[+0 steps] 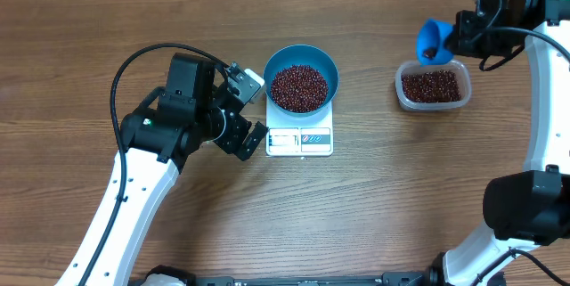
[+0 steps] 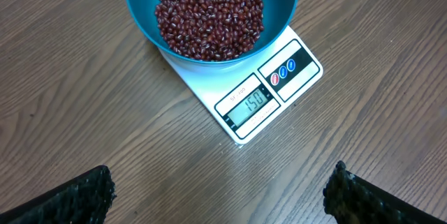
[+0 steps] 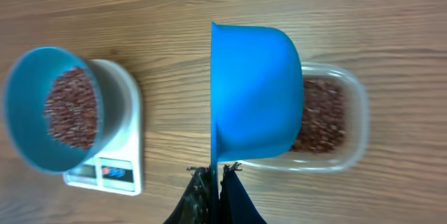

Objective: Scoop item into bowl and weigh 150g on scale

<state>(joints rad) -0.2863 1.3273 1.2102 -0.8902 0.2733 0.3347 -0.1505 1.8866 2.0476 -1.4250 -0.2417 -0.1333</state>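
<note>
Blue bowl (image 2: 279, 1) full of red-brown beans (image 2: 209, 15) is parked on the white scale (image 2: 209, 84) just ahead of the left hand (image 2: 220, 199), whose fingers are spread wide over the counter (image 2: 70, 112). 150 is shown on the display (image 2: 248, 102). The right hand (image 3: 215, 182), well off from the scale, is pinched shut on the handle of a scoop (image 3: 255, 91), held near the clear tub (image 3: 349, 112).
</note>
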